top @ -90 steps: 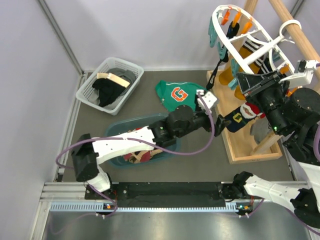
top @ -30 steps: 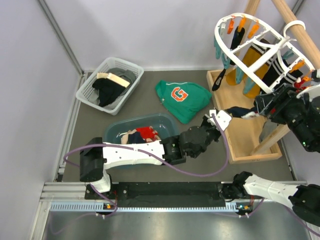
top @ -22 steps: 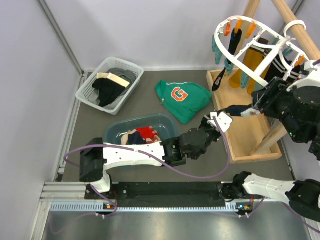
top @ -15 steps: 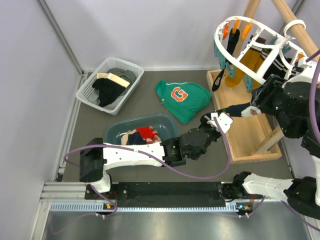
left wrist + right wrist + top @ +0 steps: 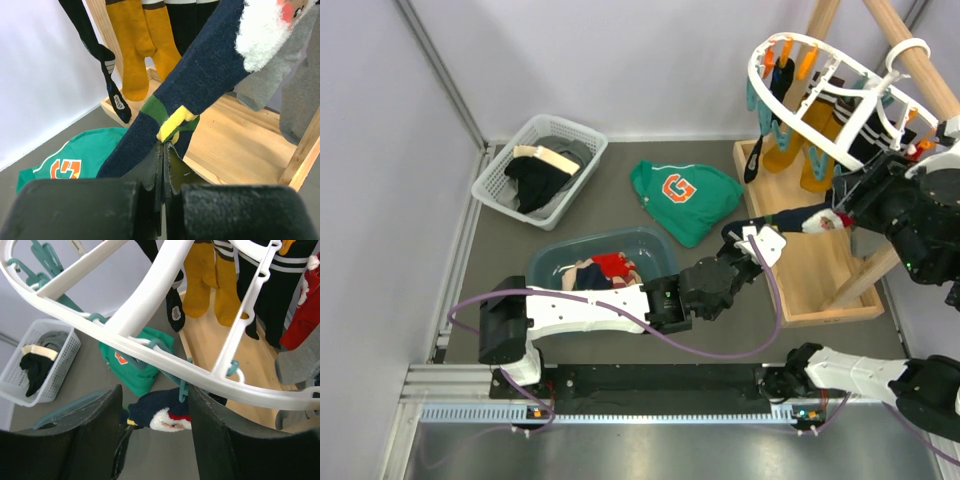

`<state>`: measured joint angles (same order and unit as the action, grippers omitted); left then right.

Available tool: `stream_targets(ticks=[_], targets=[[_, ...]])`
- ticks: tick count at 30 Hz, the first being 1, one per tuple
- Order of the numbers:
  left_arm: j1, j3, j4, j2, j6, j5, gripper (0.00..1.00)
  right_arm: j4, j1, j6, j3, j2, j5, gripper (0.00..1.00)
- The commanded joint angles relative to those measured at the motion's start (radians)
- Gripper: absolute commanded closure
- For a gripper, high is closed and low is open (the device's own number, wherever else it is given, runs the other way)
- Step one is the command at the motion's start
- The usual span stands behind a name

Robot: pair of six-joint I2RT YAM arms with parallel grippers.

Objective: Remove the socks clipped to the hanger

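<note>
Left fingers point(image 5: 152, 172) are clamping a navy sock point(image 5: 200, 80), holding it taut from the hanger point(image 5: 150, 305) — it looks still clipped. Right fingers point(image 5: 95, 440) are standing apart by its clip point(image 5: 182, 387). A few socks point(image 5: 610, 266) are lying in the tub point(image 5: 655, 240) — many are hanging yet.

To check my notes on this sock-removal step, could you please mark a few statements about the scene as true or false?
1. The left gripper is pinched shut on the navy sock. True.
2. The green sweatshirt lies inside the white basket. False: it lies on the floor, apart from the basket.
3. The mustard socks hang from the hanger. True.
4. The right gripper is shut. False: its jaws stand apart by the hanger's rim.
5. The blue tub is empty. False: it holds several socks.
</note>
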<state>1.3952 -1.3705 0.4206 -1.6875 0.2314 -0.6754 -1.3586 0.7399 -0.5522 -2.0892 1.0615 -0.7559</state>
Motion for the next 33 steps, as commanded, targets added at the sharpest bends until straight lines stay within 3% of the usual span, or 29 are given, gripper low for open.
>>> stream_targets(ticks=[1, 14, 33], targets=[[0.004, 0.001, 0.056, 0.038, 0.003, -0.03, 1.0, -0.129, 0.007, -0.014, -0.02, -0.031, 0.041, 0.46], [0.021, 0.008, 0.06, 0.051, 0.008, -0.044, 1.0, -0.113, 0.009, -0.071, 0.08, -0.086, -0.066, 0.48], [0.085, 0.039, 0.119, 0.075, 0.063, -0.076, 1.0, -0.122, 0.009, -0.092, 0.083, -0.005, -0.218, 0.53]])
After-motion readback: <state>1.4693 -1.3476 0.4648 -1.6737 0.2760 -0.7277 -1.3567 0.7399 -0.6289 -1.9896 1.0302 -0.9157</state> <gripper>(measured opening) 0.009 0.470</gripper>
